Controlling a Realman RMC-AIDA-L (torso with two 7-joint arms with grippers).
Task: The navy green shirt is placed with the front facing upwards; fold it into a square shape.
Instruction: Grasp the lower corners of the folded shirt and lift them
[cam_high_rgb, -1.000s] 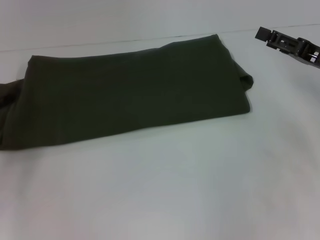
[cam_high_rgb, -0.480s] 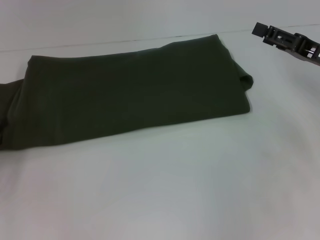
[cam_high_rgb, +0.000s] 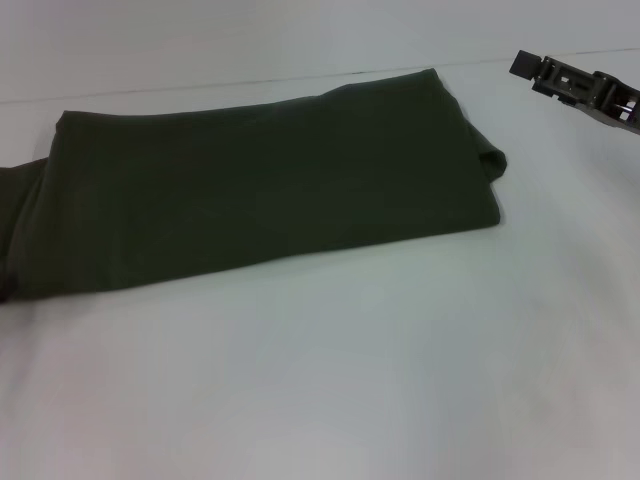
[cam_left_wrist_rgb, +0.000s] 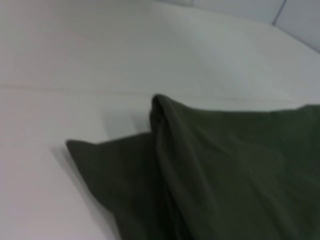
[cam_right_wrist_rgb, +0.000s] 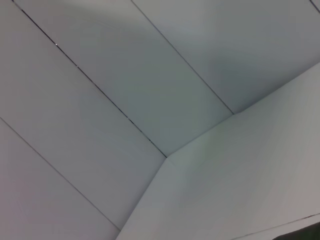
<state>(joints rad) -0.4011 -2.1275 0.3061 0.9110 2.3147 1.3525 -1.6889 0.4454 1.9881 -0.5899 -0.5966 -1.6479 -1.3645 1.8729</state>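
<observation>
From my head camera I see the navy green shirt (cam_high_rgb: 260, 190) lying on the white table (cam_high_rgb: 330, 380) as a long folded band. Its long axis runs across the table from my left to my right, and the right end sits a little farther from me than the left. The face turned up is plain dark green; I can make out no lettering or neck label on it. The right end finishes in a slanting edge with a small fold of cloth sticking out partway along it. The left end runs out of the head picture, so I cannot see how it finishes there. A looser flap lies past the band's squared far-left corner, also cut off.

The left wrist camera gives me that end up close: the shirt (cam_left_wrist_rgb: 220, 170) shows a thick stacked edge of several layers, with a single thinner pointed flap spread flat on the table beside it. The rest of the cloth leaves the picture.

The right gripper (cam_high_rgb: 578, 88) hangs beyond the shirt's right end, well apart from it and touching no cloth. I see only part of its dark body, cut by the picture's edge, so I cannot tell how far apart its fingers stand; it has hold of nothing I can see. The right wrist camera shows mostly pale wall panels.

The left gripper shows only as a dark bit at the left edge of my head view.
</observation>
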